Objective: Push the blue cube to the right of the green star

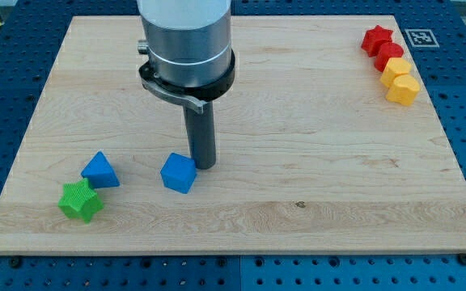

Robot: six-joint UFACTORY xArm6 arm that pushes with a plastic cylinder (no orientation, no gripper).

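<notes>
The blue cube (pixel 178 173) lies on the wooden board (pixel 298 137) at the lower left of middle. The green star (pixel 80 200) lies further to the view's left and a little lower, near the board's bottom left. A blue triangular block (pixel 100 170) sits just above and right of the green star, touching or nearly touching it, between the star and the cube. My tip (pixel 204 166) is on the board just right of the blue cube's upper right edge, touching or almost touching it.
At the view's top right corner a row of blocks runs diagonally: a red star (pixel 376 38), a red block (pixel 390 55), a yellow block (pixel 395 70) and a yellow heart-like block (pixel 403 89). The arm's wide grey body (pixel 186 44) hangs over the board's top middle.
</notes>
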